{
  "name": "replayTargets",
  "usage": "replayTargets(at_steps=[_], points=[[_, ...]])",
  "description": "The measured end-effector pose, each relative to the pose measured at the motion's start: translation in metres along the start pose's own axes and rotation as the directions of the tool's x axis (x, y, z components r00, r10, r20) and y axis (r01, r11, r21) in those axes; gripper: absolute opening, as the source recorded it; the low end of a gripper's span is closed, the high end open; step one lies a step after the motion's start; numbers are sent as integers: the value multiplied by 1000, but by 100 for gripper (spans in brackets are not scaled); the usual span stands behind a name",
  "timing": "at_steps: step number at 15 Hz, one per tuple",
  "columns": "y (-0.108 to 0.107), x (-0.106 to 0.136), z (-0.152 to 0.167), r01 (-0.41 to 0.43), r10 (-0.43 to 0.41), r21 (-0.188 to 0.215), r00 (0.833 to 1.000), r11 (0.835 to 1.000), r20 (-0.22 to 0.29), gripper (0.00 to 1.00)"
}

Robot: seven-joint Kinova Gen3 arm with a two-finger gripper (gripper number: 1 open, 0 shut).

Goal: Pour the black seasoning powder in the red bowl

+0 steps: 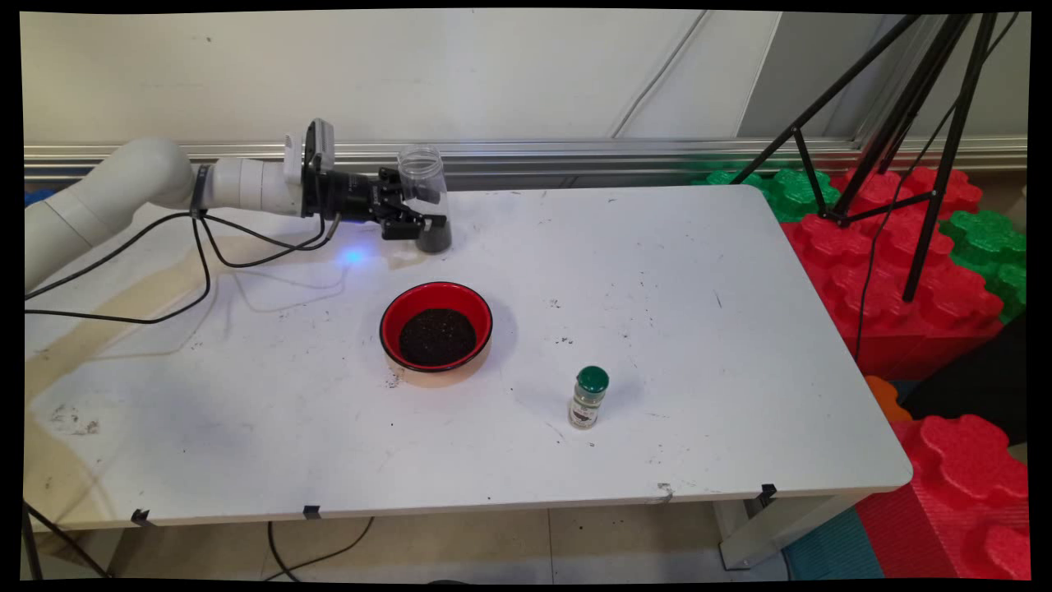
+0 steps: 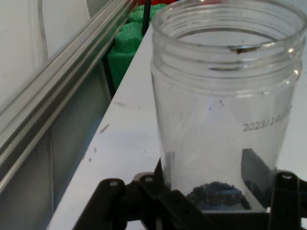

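Pincer clasps an upright clear jar with dark grains at its bottom, behind the red bowl on the counter.

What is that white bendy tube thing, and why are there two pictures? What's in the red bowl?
The white tube is a robot arm. Its black end effector grips a clear jar standing upright near the back of the white table. The jar is open, with only a little dark grainy stuff at its bottom. One picture looks down across the table. The other comes from a camera on the arm's hand, so the jar looks huge. The red bowl holds more dark grains. A small green-capped bottle stands to its right, nearer the front.
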Motion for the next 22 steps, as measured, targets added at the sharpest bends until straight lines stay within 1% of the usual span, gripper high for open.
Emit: replayTargets(at_steps=[2, 7, 9, 12, 15, 19, 20, 22], points=[[1, 4, -1, -16, 16, -5, 1000, 1000, -3, 0], [4, 22, -8, -86, 86, -28, 996, 996, -11, 0], [6, 29, -10, -127, 126, -40, 992, 991, -11, 0], [10, 36, -14, -199, 199, -64, 980, 978, -4, 0], [15, 39, -18, -267, 269, -88, 963, 960, 3, 0], [23, 42, -22, -364, 368, -119, 930, 924, 13, 0], [26, 44, -23, -405, 410, -130, 912, 905, 17, 0], [30, 46, -23, -464, 472, -144, 882, 874, 20, 0]])
